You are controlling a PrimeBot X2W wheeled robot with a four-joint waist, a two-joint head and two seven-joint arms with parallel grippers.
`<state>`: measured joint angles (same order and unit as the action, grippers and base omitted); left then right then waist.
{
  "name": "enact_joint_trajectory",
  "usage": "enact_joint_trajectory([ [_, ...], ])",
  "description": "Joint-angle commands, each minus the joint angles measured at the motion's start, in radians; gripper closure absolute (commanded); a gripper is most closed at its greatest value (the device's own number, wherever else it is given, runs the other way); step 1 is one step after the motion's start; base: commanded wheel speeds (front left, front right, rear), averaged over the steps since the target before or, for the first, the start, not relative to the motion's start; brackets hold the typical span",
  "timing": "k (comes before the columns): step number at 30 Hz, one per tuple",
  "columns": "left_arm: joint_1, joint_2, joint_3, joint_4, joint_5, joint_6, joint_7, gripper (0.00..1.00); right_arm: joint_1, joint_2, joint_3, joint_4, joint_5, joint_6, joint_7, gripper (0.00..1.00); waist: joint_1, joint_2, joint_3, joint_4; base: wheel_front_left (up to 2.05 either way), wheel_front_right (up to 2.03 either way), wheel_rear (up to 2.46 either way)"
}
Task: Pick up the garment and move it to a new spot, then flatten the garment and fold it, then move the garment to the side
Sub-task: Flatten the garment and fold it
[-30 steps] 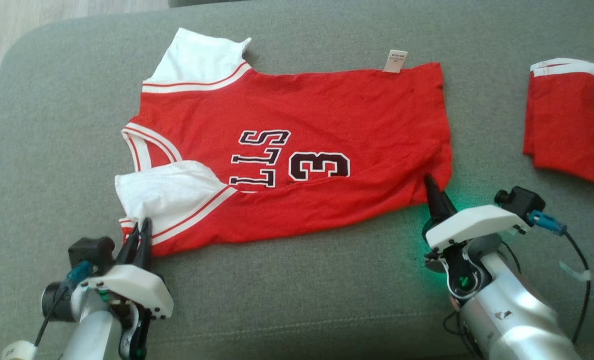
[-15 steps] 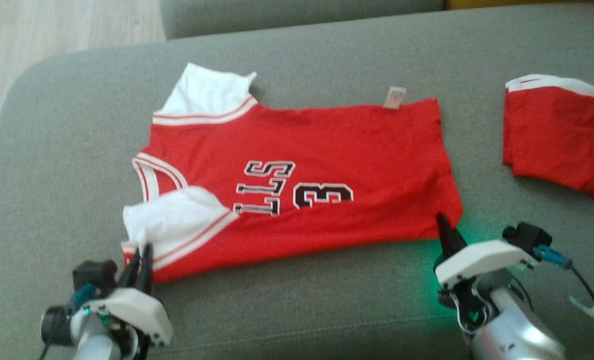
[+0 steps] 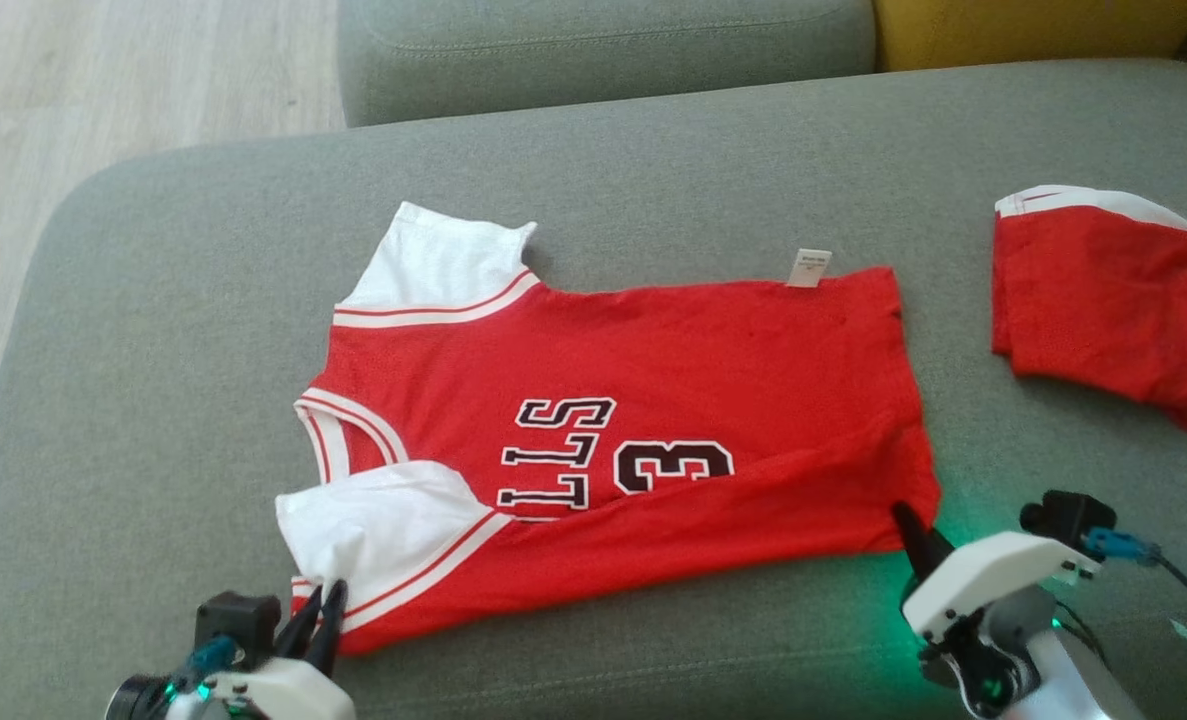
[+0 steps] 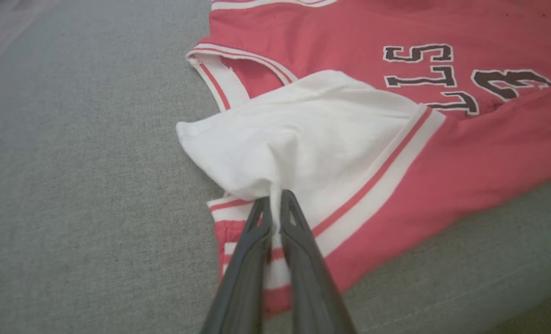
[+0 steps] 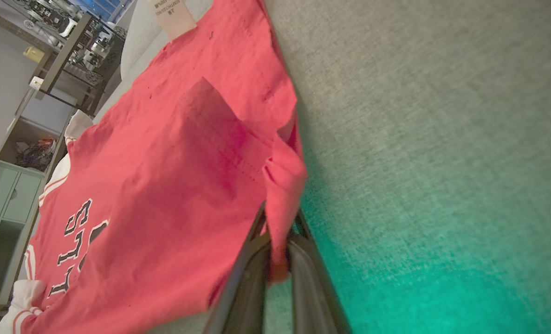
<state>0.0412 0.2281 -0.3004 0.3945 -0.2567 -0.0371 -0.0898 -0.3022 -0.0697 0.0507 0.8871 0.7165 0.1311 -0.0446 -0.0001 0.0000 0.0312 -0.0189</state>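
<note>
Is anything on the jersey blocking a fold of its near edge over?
Nothing visible does. The left gripper is clamped on the white sleeve, the right gripper on the hem corner, and the jersey has nothing lying on it. The red shorts lie apart, off to its right.

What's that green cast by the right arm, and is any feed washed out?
Head view: sharp; a green glow on the sofa beside the right gripper, apparently its own light. Right wrist view: green tint over the sofa, scene tilted. Left wrist view: jersey looks washed-out pink.
</note>
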Motion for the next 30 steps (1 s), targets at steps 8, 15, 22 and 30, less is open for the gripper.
enact_joint_trajectory([
  [8,-0.032,0.021,0.041,-0.075,-0.004,0.030,-0.019,0.00,0.083,0.018,-0.156,-0.203,-0.153,0.000,0.089,0.00,0.0001,0.0000,0.023,0.000,0.00,0.00,0.00],
  [15,-0.068,0.010,0.093,-0.122,-0.029,0.066,-0.108,0.00,0.140,0.019,-0.159,-0.486,-0.199,0.000,0.085,0.00,0.0001,0.0000,0.033,0.001,0.00,0.00,0.00],
  [22,-0.101,-0.007,0.123,-0.195,-0.027,0.068,-0.166,0.00,0.202,0.019,-0.109,-0.714,-0.206,0.000,0.015,0.00,0.0001,0.0000,0.040,0.007,0.00,0.00,0.00],
  [30,-0.157,-0.003,0.158,-0.228,-0.008,0.051,-0.172,0.00,0.222,0.019,-0.049,-0.836,-0.340,0.000,-0.036,0.00,0.0001,0.0000,0.094,-0.021,0.00,0.00,0.00],
])
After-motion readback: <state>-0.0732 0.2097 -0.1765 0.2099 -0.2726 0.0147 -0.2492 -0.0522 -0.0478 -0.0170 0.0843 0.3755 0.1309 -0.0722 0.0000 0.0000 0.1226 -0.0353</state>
